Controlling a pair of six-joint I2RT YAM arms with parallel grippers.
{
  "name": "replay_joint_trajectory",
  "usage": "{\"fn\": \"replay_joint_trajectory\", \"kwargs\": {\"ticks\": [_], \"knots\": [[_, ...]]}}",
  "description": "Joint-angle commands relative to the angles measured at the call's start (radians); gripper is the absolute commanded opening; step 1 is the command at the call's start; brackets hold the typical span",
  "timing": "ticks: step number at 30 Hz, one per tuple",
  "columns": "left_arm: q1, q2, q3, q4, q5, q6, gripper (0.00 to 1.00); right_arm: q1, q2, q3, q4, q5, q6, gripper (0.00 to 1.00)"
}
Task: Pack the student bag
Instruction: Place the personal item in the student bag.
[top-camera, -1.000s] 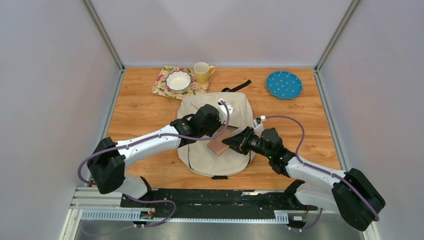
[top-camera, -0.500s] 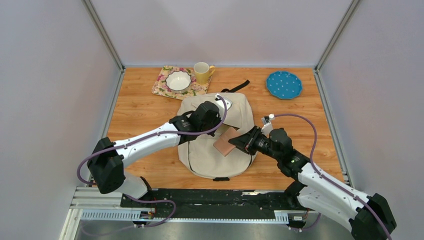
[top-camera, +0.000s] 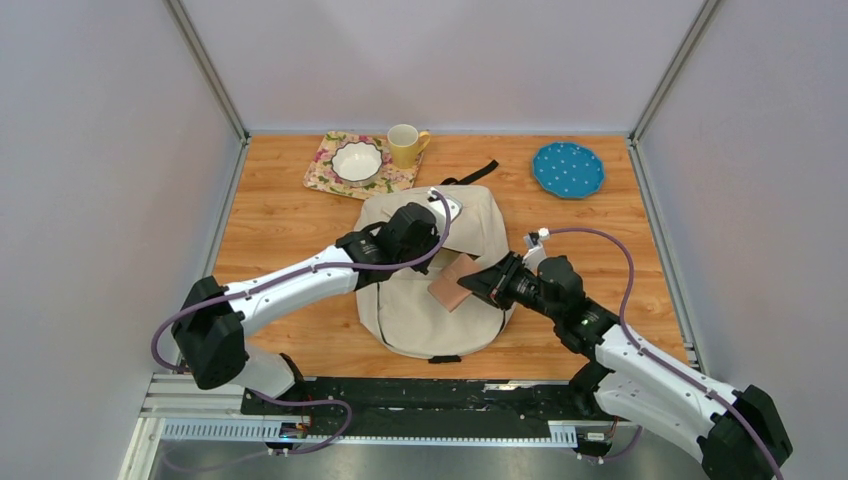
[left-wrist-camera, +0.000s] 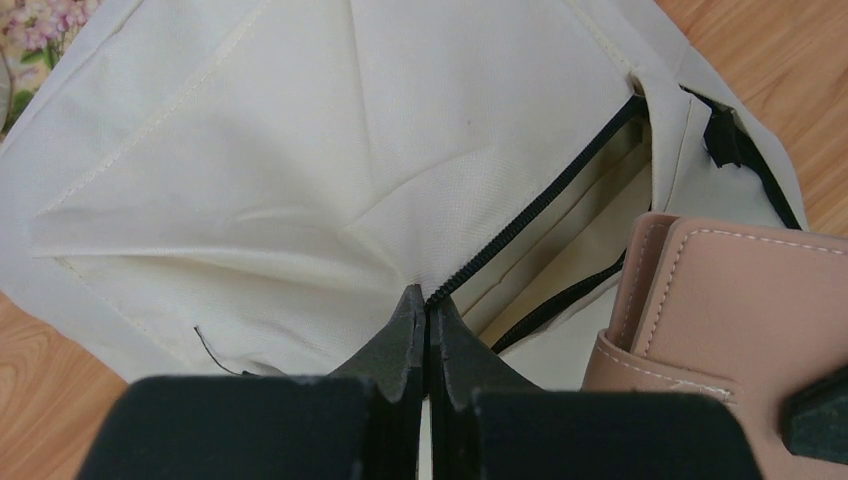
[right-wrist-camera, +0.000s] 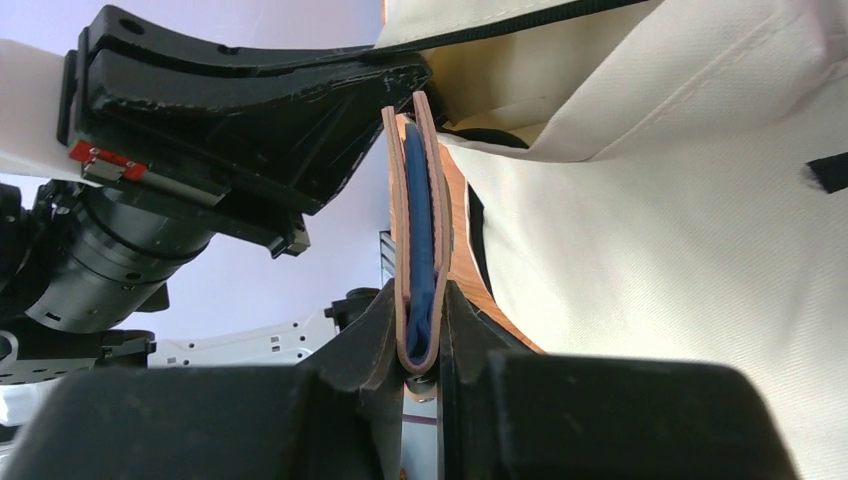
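The bag (top-camera: 420, 315) lies flat in the middle of the tabletop (top-camera: 290, 215), its bottom towards the near edge, with both arms reaching in over it. The left claw (left-wrist-camera: 425, 305) is held up above the bag, its tips pressed together on a pinch of cream cloth at the end of the black zip, so the mouth gapes beside it. The right claw (right-wrist-camera: 420, 292) comes in from the bag's right side and is clamped on a pink wallet (top-camera: 450, 290) with a blue lining. It grips the wallet by its near edge, and the far edge points into the opening, close to the left claw. Compared with a second ago, the right arm's elbow has swung out towards the right edge, and the wallet has shifted a little to the right. The left claw is pinching the cloth just as before.
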Motion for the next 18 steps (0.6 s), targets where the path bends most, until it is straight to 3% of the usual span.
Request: {"fn": "replay_joint_trajectory", "kwargs": {"ticks": [1, 7, 13, 18], "knots": [[0.007, -0.083, -0.008, 0.039, 0.024, -0.034, 0.00, 0.005, 0.006, 0.041, 0.046, -0.009, -0.026, 0.00], [0.033, -0.069, 0.006, 0.039, 0.053, -0.011, 0.00, 0.003, 0.009, -0.031, 0.245, -0.007, 0.119, 0.00], [0.059, -0.063, 0.029, 0.009, 0.066, -0.013, 0.00, 0.003, 0.022, -0.023, 0.235, 0.028, 0.128, 0.00], [0.070, -0.072, 0.028, 0.023, 0.070, -0.023, 0.00, 0.003, 0.134, 0.018, 0.215, -0.049, 0.130, 0.00]]}}
